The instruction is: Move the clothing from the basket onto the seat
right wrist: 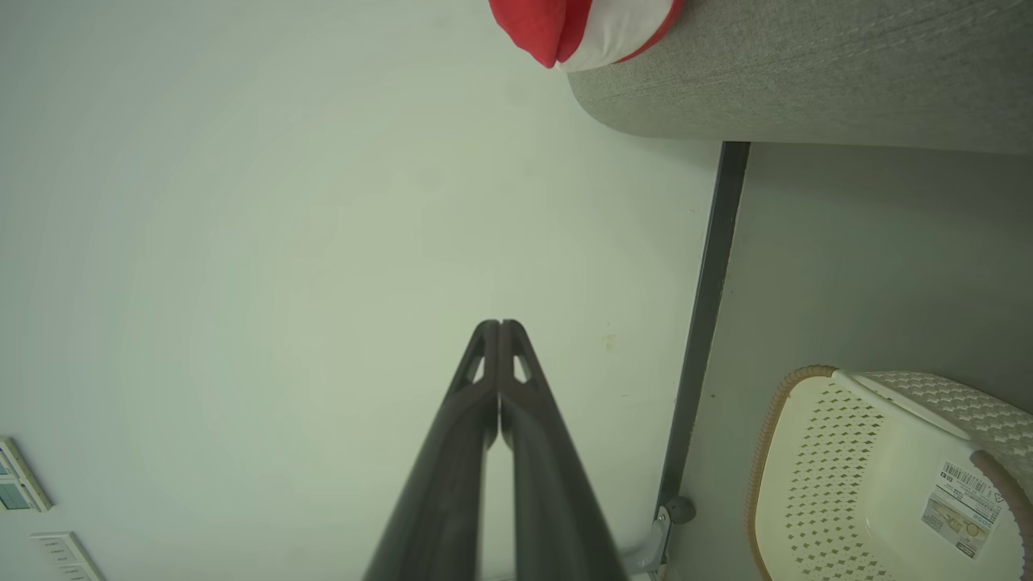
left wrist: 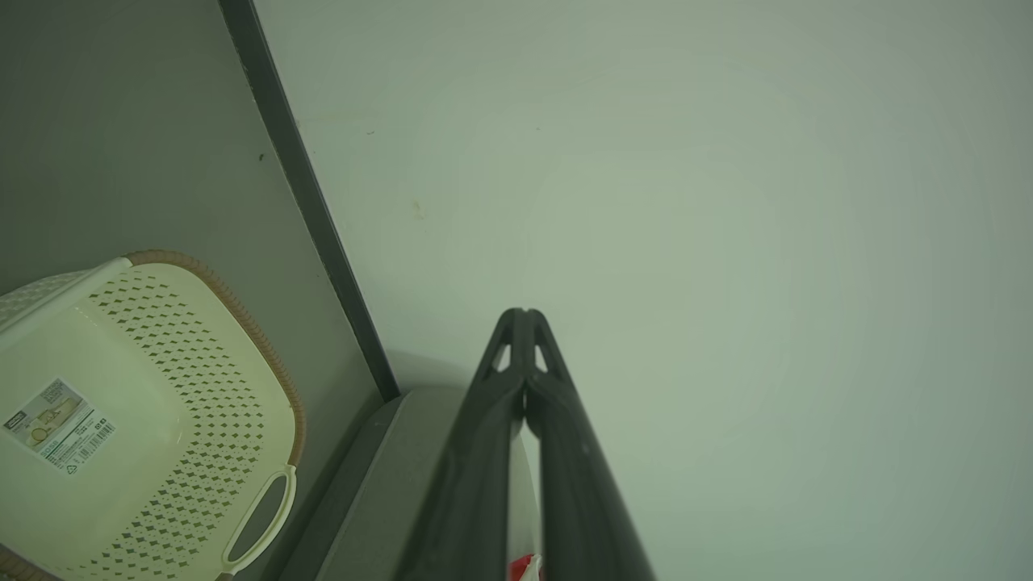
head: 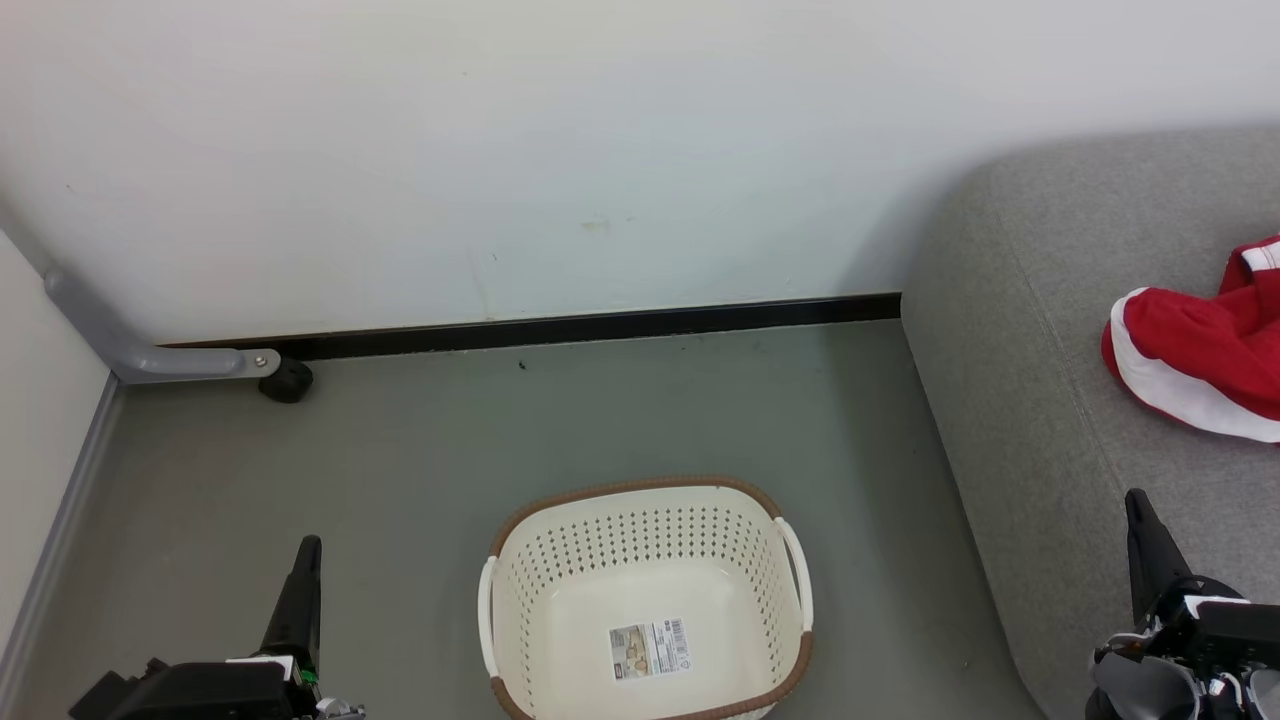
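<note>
1. Currently both grippers are closed, fingers tip to tip. The left gripper (head: 306,556) is at lower left above the grey floor (head: 400,450), and the right gripper (head: 1142,515) is at lower right over the sofa's front edge.
2. Cream-white perforated plastic laundry basket with brown woven-look rim (head: 640,545) stands on the floor between the grippers. Its bare bottom shows a label sticker (head: 650,650).
3. Red sports clothing with white panels (head: 1200,360) lies on the light-grey fabric sofa seat (head: 1040,400), right of the basket and well apart from it, cut off by the frame edge.
4. Wrist views: both finger pairs point at the white wall (head: 600,150).
</note>
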`<state>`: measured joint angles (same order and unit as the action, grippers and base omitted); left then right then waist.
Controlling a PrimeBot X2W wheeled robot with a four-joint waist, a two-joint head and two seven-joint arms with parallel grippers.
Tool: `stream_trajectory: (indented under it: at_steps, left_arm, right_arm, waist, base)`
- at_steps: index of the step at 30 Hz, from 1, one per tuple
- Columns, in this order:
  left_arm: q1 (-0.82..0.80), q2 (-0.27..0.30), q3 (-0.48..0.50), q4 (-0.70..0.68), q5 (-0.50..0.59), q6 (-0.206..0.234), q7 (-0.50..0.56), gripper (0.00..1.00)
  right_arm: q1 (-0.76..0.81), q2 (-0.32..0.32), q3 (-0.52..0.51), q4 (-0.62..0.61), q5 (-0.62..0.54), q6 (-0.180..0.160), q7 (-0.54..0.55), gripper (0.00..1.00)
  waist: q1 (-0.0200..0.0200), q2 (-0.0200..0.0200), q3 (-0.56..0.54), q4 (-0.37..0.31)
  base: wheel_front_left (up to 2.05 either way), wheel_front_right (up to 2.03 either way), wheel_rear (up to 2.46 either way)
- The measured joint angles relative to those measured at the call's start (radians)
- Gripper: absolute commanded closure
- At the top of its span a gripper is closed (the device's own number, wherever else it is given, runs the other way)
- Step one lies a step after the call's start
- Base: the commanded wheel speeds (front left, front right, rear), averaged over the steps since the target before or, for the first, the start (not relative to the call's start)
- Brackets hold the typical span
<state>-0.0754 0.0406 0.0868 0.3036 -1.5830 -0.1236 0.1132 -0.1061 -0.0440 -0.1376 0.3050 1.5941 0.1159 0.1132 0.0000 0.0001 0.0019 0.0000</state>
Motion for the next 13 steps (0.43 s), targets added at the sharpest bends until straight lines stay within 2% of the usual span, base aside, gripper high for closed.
stream_trajectory:
  at_steps: [13]
  left_arm:
    - [0.000,0.000,0.000,-0.001,0.000,0.000,0.000,1.00]
  right_arm:
    - [0.002,0.000,0.000,0.000,0.000,0.000,0.000,1.00]
  waist:
    - [0.0000,0.0000,0.000,0.000]
  base:
    - [0.00,0.00,0.00]
